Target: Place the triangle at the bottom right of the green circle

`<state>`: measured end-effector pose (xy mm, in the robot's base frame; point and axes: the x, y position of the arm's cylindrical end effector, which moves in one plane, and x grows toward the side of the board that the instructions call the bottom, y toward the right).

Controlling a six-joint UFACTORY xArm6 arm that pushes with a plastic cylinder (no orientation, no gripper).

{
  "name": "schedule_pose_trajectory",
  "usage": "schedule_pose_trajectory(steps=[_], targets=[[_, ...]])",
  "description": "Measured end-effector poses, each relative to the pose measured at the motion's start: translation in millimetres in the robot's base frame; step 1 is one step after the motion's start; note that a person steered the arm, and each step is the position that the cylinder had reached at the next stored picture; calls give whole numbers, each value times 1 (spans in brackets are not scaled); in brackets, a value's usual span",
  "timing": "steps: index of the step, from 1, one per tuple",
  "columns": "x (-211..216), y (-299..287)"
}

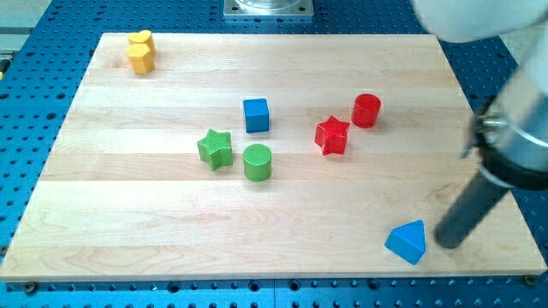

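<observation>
The wooden board (282,214) holds 8 blocks. My tip (449,243), a bare rod that grasps nothing, rests just right of the blue triangle (407,241) near the bottom right corner. The green circle (257,162) sits mid-board, beside the green star (215,148).

Between the blue triangle (407,242) near the view's bottom right and the green circle (257,162), the bench (154,239) lies open, with no block in that stretch. The green star (215,149) sits just off the circle's left side; the blue cube (256,115) stands just above it, the red star (332,135) off to its right.
</observation>
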<state>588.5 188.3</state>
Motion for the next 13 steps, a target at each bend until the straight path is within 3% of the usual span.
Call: schedule_pose_trajectory(steps=[1, 2, 3, 6, 7, 8, 11, 12, 13], targets=[[7, -39], [9, -8], [24, -18], [29, -139], [29, -153], [29, -129], [-35, -127], [-36, -171], [-37, -171]])
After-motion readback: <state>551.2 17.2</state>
